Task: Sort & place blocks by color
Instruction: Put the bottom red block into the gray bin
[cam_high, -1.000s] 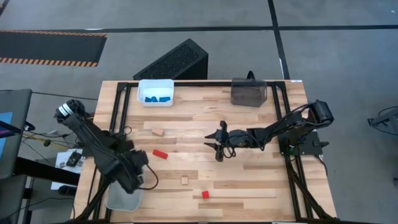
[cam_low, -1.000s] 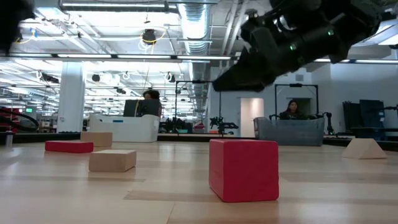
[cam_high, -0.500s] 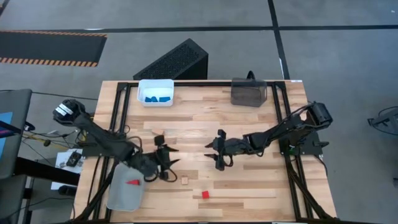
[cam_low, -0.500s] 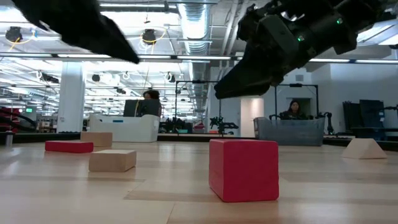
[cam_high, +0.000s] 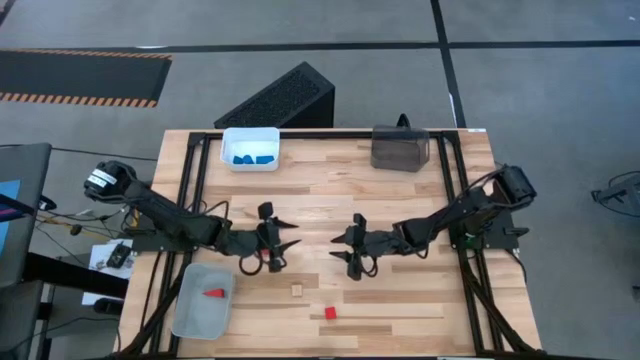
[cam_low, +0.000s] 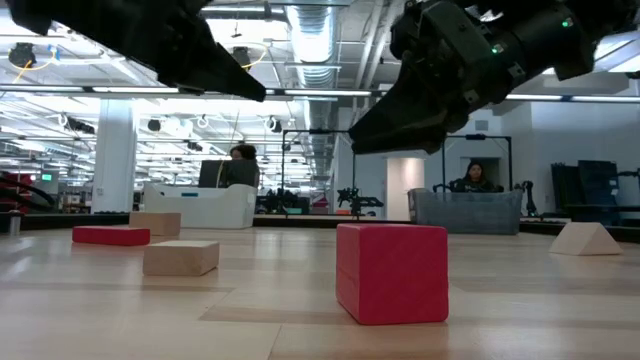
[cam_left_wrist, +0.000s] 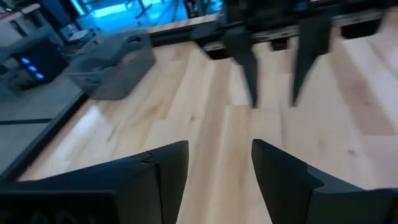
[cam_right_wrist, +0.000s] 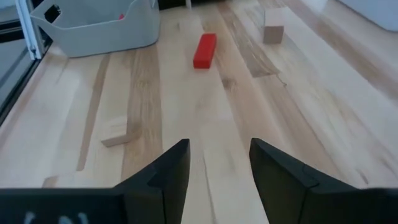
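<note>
My left gripper (cam_high: 284, 243) hangs open above the table's middle, pointing toward the right gripper. My right gripper (cam_high: 341, 248) faces it, also open and holding nothing. Between them and the near edge sit a wood cube (cam_high: 296, 290) and a red cube (cam_high: 329, 312). The right wrist view shows a red bar (cam_right_wrist: 204, 50) and a wood block (cam_right_wrist: 272, 33) flat on the table. A red block (cam_high: 212, 294) lies in the grey bin (cam_high: 190, 318). Blue blocks (cam_high: 252, 158) lie in the white bin (cam_high: 250, 136). A wood wedge (cam_low: 585, 238) rests on its base.
A dark tinted bin (cam_high: 400, 148) stands at the far edge, right of the white bin. A black perforated box (cam_high: 280, 98) lies beyond the far edge. Bare wood lies between the two grippers and along the near right of the table.
My left gripper has swung from above the grey bin at the near left corner toward the table's middle, and now covers the red bar in the high view. A red block now shows inside the grey bin. My right gripper has shifted slightly toward the near edge.
</note>
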